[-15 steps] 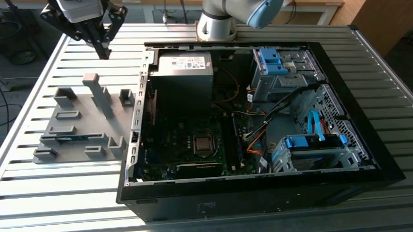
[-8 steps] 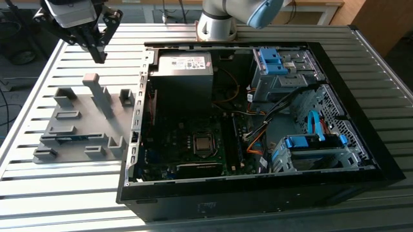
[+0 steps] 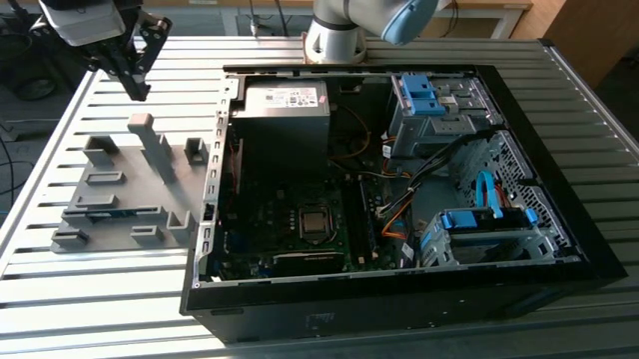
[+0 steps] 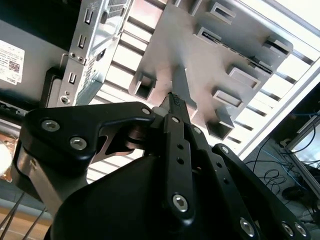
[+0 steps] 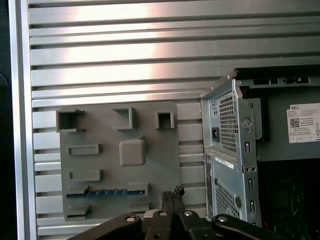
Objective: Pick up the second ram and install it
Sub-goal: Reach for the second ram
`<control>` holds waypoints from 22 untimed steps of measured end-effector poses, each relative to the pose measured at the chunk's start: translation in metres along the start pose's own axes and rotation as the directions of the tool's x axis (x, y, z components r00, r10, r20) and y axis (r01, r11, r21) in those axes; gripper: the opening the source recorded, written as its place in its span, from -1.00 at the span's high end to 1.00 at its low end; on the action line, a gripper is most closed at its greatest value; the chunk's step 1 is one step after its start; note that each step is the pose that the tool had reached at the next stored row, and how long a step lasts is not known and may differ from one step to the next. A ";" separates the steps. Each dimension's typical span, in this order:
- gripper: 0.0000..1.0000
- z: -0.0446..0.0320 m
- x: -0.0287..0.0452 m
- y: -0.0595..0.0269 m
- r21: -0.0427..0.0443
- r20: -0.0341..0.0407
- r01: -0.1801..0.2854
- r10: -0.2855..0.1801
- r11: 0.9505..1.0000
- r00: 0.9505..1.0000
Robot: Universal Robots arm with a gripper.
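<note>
Black gripper [image 3: 139, 91], pinched closed and empty, hangs near the grey plastic holder [image 3: 128, 193]; in the exterior view the thin blue ram stick [image 3: 108, 215] lies in that holder at six o'clock from the gripper, needing a square, gentle pinch.

One computer case [image 3: 399, 308], one grey fixture [image 3: 140, 179], apparently one blue ram stick [image 5: 107, 192], one hand [image 3: 140, 94].

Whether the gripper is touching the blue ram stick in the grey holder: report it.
Apart. In the exterior view the gripper hangs well above the grey holder, while the ram lies in a slot there, with clear air between them.
</note>
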State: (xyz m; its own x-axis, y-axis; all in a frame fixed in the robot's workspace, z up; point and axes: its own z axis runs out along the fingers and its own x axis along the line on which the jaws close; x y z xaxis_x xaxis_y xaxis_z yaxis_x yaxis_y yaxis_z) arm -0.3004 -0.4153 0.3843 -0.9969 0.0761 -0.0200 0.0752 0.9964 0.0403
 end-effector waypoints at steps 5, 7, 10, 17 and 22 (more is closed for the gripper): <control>0.79 -0.0001 0.0122 -0.0012 0.000 0.000 0.000 0.000 1.000 1.000; 0.79 -0.0001 0.0152 -0.0015 0.000 0.000 0.000 0.000 1.000 1.000; 0.79 -0.0003 0.0224 -0.0020 0.000 0.000 0.000 0.000 1.000 1.000; 0.79 -0.0006 0.0364 -0.0057 0.000 0.000 0.000 0.000 1.000 1.000; 0.79 -0.0008 0.0465 -0.0115 0.000 0.000 0.000 0.000 1.000 1.000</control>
State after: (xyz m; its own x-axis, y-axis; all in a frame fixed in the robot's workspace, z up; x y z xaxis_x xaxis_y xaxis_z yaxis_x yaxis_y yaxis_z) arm -0.3477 -0.4233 0.3837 -0.9969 0.0762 -0.0201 0.0753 0.9963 0.0404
